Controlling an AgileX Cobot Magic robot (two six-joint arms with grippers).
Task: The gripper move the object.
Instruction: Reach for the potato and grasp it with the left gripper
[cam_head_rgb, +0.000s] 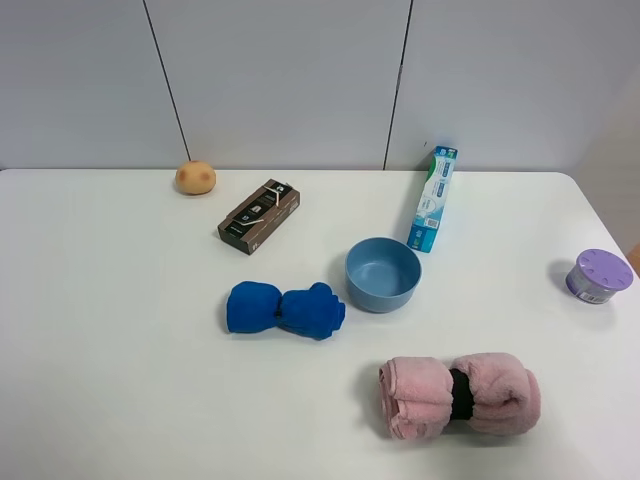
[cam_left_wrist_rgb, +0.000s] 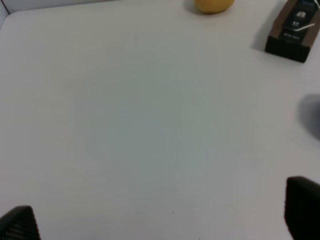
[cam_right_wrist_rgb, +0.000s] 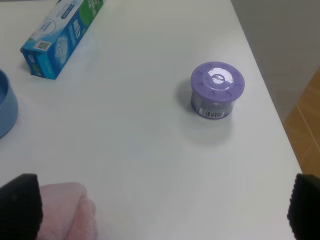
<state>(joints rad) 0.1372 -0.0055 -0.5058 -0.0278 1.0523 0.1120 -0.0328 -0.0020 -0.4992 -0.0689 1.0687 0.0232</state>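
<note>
left fingers (cam_left_wrist_rgb: 303, 206), right fingers (cam_right_wrist_rgb: 19, 206) spread apart

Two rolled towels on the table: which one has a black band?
The pink towel, with a black band around its middle. The blue towel, left of the bowl, shows none.

no readable text; print on blue box (cam_head_rgb: 434, 198) blurred.

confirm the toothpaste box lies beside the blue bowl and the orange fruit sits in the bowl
No: the fruit sits at the table's back left, not in the bowl. The toothpaste box does lie beside it. See the high view.
</note>
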